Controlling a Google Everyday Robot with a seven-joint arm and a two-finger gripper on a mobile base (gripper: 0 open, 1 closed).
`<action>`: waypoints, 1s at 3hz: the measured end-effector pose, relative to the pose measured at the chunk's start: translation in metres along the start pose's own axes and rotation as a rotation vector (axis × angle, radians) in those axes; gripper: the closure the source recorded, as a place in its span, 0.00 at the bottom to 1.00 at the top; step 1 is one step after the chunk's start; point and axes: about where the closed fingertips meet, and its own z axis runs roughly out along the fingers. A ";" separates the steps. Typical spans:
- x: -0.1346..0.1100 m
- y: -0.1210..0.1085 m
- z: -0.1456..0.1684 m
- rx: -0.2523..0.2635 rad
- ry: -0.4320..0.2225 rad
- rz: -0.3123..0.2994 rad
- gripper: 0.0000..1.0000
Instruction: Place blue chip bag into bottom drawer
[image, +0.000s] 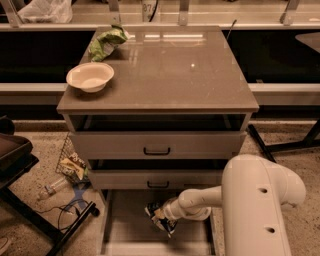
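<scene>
The bottom drawer (127, 227) is pulled open at the foot of the three-drawer cabinet, showing a flat grey floor. The blue chip bag (159, 218) is dark and crinkled, and sits low inside the drawer, near its middle. My gripper (163, 215) is at the end of the white arm that reaches in from the right. It is at the bag, which wraps around its tip. I cannot see whether the bag rests on the drawer floor.
A cream bowl (90, 76) and a green snack bag (107, 42) sit on the cabinet top (175, 70). The two upper drawers have black handles. My arm's white housing (257, 205) fills the lower right. A black stand, a bottle and litter lie on the floor at left.
</scene>
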 end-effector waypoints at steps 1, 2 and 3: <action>-0.001 0.003 0.003 -0.003 0.004 -0.006 0.46; 0.000 0.004 0.003 -0.004 0.005 -0.005 0.23; 0.001 0.005 0.004 -0.006 0.006 -0.005 0.01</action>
